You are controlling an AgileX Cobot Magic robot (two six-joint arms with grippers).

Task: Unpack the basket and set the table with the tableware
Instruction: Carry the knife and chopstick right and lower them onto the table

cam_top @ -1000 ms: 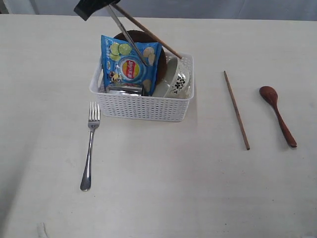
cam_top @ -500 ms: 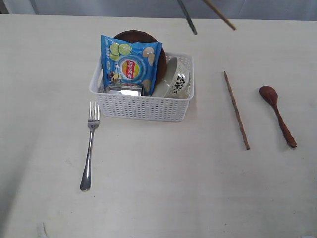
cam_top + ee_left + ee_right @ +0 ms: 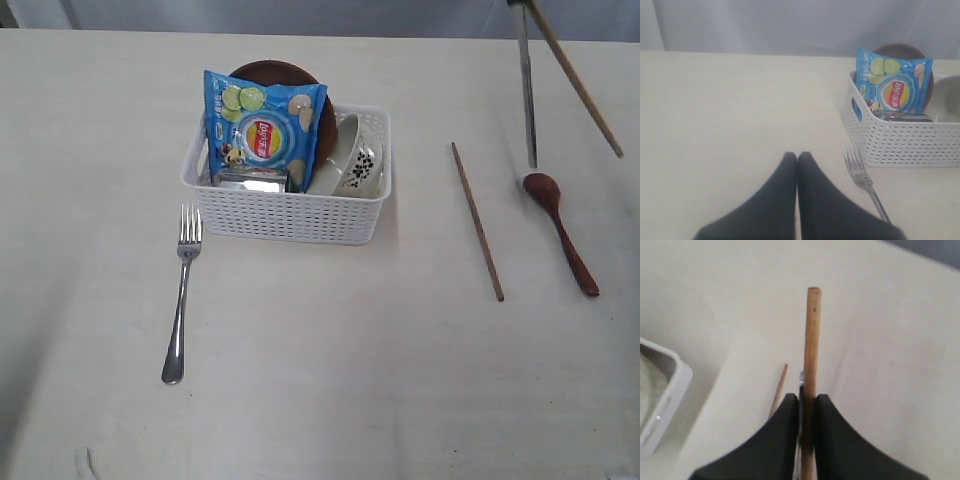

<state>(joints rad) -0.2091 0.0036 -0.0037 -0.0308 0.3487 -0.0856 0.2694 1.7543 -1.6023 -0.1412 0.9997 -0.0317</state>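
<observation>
The white basket [image 3: 290, 215] stands on the table [image 3: 320, 380] and holds a brown plate [image 3: 285, 72], a white floral bowl [image 3: 355, 160] and a steel cup [image 3: 250, 181]. A fork [image 3: 181, 290] lies left of it. One chopstick [image 3: 477, 222] and a reddish spoon [image 3: 562, 232] lie on the right. My right gripper [image 3: 807, 399] is shut on a second chopstick [image 3: 812, 340] together with a steel knife [image 3: 526, 95]; both hang above the spoon. My left gripper [image 3: 797, 156] is shut and holds nothing, hovering near the fork [image 3: 862, 180].
A blue chip bag [image 3: 262, 125] stands upright in the basket, in front of the plate. The basket's corner [image 3: 665, 385] shows in the right wrist view. A grey curtain runs along the table's far edge.
The held knife and chopstick have travelled from above the basket to the right and now hang over the spoon. The things on the table have not moved.
</observation>
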